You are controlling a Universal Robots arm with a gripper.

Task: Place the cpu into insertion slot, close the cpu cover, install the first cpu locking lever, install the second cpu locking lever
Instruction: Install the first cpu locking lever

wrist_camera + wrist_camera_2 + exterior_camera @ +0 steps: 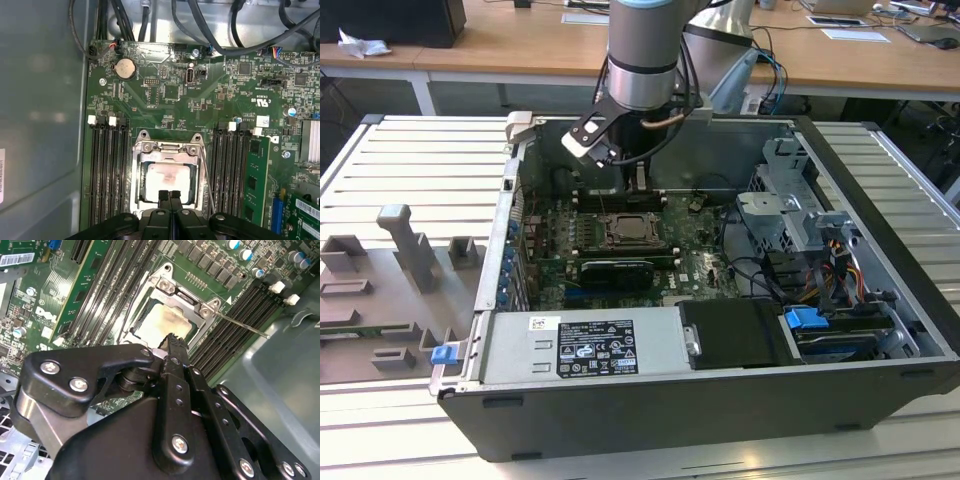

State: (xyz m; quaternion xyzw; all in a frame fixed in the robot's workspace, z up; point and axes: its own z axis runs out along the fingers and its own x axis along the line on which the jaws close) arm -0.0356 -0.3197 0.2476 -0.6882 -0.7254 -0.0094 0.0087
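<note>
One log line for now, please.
pale silvery square cpu: seated; silver metal frame cover: down around it; gripper: shut, tips over cover edge; thin steel lever rod: sticking out past cover

Place: a robotics lab set up in an office-like room.
Far side: long wooden desks (520,55) ran across the back, with papers (857,34), cables and a black box (390,20) on them.
Bench: a ribbed metal table (410,160) served as the work surface, nearer than the desks.
Machine: a robot arm (642,50) hung over the table.
Workpiece: an open PC case (720,420) lay on the table, its motherboard (165,100), drive cage (785,200) and wiring exposed.
Fixtures: grey moulded jigs (410,250) sat on the table at the exterior view's left.
</note>
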